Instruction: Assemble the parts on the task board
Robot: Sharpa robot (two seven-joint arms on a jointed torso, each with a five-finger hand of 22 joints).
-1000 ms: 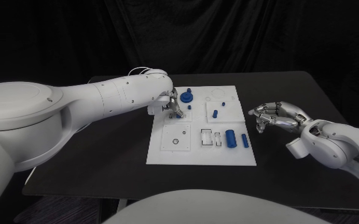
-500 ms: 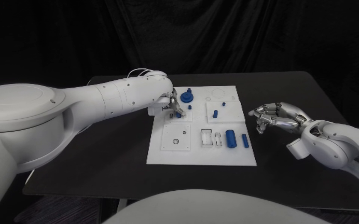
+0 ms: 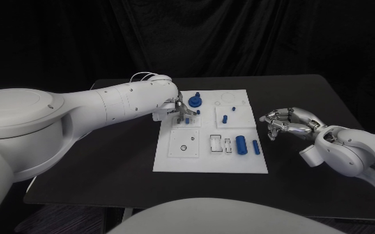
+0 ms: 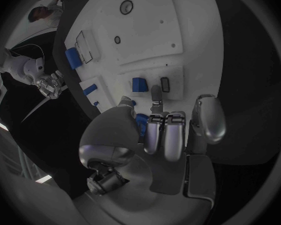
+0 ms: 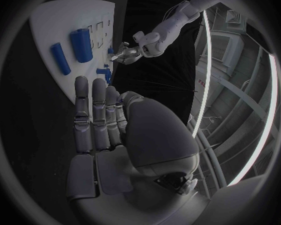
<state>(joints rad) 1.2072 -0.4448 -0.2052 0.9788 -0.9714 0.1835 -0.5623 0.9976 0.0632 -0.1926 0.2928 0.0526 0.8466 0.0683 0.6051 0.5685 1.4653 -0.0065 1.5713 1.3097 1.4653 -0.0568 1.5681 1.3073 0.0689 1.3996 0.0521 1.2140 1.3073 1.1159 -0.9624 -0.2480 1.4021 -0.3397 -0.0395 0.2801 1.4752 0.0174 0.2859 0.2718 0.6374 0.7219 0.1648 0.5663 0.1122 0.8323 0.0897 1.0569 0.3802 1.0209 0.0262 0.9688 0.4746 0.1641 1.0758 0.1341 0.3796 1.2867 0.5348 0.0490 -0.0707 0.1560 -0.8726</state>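
The white task board (image 3: 173, 161) lies mid-table. My left hand (image 3: 181, 112) hovers over its far left section, fingers (image 4: 156, 105) stretched down beside a small blue piece (image 4: 139, 84) (image 3: 198, 111) and a narrow slot (image 4: 165, 84); nothing shows in its grip. A blue round part with a peg (image 3: 194, 102) stands just beyond the hand, glimpsed under the thumb (image 4: 140, 125). A blue peg (image 3: 224, 118), a thick blue cylinder (image 3: 241, 144) (image 5: 83, 45) and a slim blue rod (image 3: 256, 147) (image 5: 58, 58) lie on the board's right half. My right hand (image 3: 288, 122) (image 5: 100, 120) hangs off the board's right edge, fingers curled, holding nothing.
A small ring (image 3: 182, 148) sits in the board's near left square, with white rectangular slots (image 3: 217, 143) beside it. A round recess (image 3: 227, 97) marks the far right corner. Black table (image 3: 109, 158) stretches out on both sides of the board.
My left hand has edged slightly to the left over the board's far left section. The right hand has stayed where it was.
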